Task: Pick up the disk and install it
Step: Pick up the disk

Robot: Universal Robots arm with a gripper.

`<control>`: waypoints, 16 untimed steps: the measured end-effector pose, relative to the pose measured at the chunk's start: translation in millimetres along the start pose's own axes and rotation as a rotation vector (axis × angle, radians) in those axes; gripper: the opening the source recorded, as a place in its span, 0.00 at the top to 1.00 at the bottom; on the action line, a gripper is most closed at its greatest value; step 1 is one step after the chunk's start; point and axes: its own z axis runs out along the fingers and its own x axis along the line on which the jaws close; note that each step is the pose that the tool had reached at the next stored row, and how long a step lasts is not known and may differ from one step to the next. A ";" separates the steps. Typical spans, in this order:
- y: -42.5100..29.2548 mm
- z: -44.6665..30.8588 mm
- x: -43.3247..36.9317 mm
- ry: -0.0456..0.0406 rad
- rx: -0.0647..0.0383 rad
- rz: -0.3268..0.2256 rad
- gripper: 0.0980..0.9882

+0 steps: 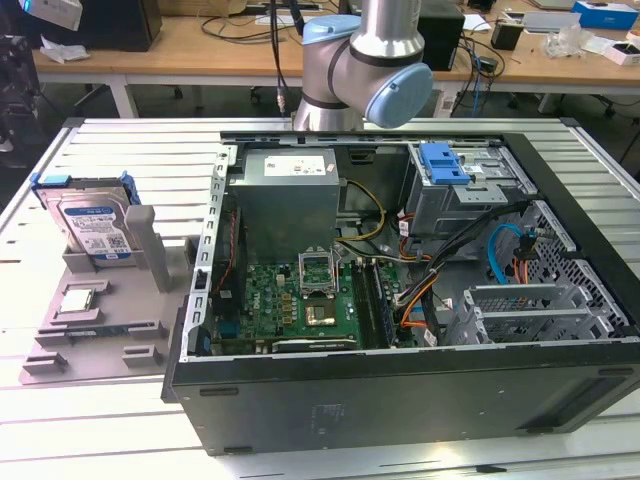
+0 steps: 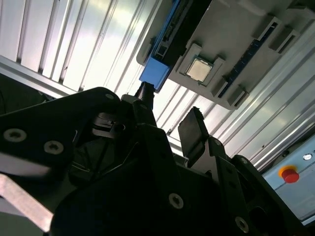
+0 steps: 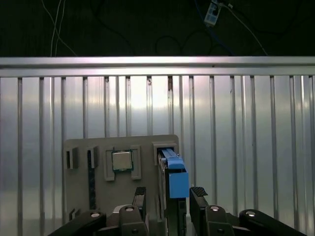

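Note:
The disk (image 1: 92,225) stands on edge in a slot of the grey holder (image 1: 100,330) at the exterior view's left, silver with a blue-and-white label and a blue frame. In both wrist views I look down on its blue frame edge (image 3: 174,177) (image 2: 156,71). My gripper (image 3: 170,196) (image 2: 170,115) hangs above it, open, with one black finger (image 3: 140,195) on each side of the disk's line and daylight between the fingers and the disk. Nothing is held. The arm's elbow (image 1: 365,65) shows at the back of the table.
The open computer case (image 1: 590,395) lies on the slatted metal table (image 1: 80,440), with a blue drive-bay bracket (image 1: 445,162) at its far right corner. A square processor chip (image 1: 80,300) (image 3: 122,161) sits in the holder beside the disk. A red stop button (image 2: 289,174) sits off the table.

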 end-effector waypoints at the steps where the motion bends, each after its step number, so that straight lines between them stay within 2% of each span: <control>1: -0.1 0.7 -0.1 0.0000 0.000 0.000 0.57; 14: -1.3 14.8 -0.6 0.0000 0.000 0.000 0.57; 16: -1.8 19.4 -0.5 0.0001 0.000 0.000 0.57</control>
